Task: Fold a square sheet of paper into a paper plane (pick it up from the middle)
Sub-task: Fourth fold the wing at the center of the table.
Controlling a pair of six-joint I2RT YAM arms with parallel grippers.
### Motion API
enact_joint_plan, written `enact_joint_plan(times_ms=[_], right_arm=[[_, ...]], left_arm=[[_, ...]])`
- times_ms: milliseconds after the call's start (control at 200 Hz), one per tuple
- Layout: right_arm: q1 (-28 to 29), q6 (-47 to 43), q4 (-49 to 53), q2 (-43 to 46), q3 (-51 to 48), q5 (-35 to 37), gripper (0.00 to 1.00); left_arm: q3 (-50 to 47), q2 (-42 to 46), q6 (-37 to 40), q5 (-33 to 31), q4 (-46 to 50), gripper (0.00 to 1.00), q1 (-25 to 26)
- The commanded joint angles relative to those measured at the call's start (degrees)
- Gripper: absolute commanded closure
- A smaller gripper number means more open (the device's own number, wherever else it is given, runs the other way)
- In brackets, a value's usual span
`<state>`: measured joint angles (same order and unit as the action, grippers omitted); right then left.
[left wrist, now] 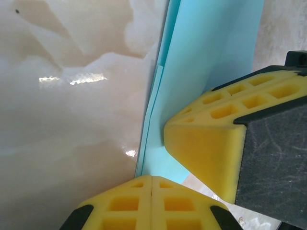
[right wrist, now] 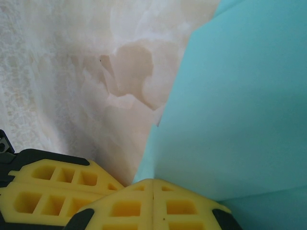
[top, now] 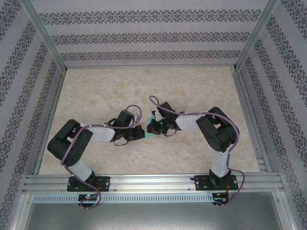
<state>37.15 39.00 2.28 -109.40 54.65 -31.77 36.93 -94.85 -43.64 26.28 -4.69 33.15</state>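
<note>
Mid-fold, early to middle stage by my read. Paper point(top: 152, 135) sits at desk point(top: 96, 91) centre, wedged between the two end effectors, which meet nose to nose there.

Left end effector point(left wrist: 151, 179): fingers pressed together, no gap along the seam. Right end effector point(right wrist: 153, 182): same, fingers together. In both wrist views the paper edge runs down to the tips. Cannot tell whether a layer is pinched or the closed tips are just pushing on it.

Left wrist view: the paper lies on the desk, about flat. Its left edge shows at least two stacked layers, a narrow strip over a wider one, so some fold is already in. The right end effector's yellow fingers are against the paper face here.

Right wrist view: a big teal face on the right with a diagonal edge, and a second panel in the bottom right corner, looks like a crease or overlap. The left end effector's fingers are at the lower left, just beside.

Done: at least one fold made. Left: no sharp tip, no centre ridge, no kite outline seen, so most folding and creasing is still ahead. Exact fold count cannot be told, the arms cover the paper from above.
</note>
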Motion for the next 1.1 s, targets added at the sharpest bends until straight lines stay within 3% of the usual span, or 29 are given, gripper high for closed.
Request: enact_joint_plan(times_ms=[0,365,674,1094], right_arm=[[-2.0,-1.8,1.4,-3.6,-0.2,5.6,1.0],[-10.6,-2.8,2.3,-4.7,3.4,8.1,1.0],[-15.4,-6.4,5.1,-7.1,7.9,8.6,1.0],[-22.3,-8.5,11.6,-4.1,12.7,8.6,0.99]], left_arm=[[-1.3,-0.1,1.5,-2.3,4.3,1.0,0.6],[-0.1,-0.6,4.0,-4.0,14.6,1.0,0.6],[0.9,-1.6,4.7,-3.4,16.0,1.0,0.6],[2.7,-1.9,5.4,-2.3,17.0,1.0,0.6]])
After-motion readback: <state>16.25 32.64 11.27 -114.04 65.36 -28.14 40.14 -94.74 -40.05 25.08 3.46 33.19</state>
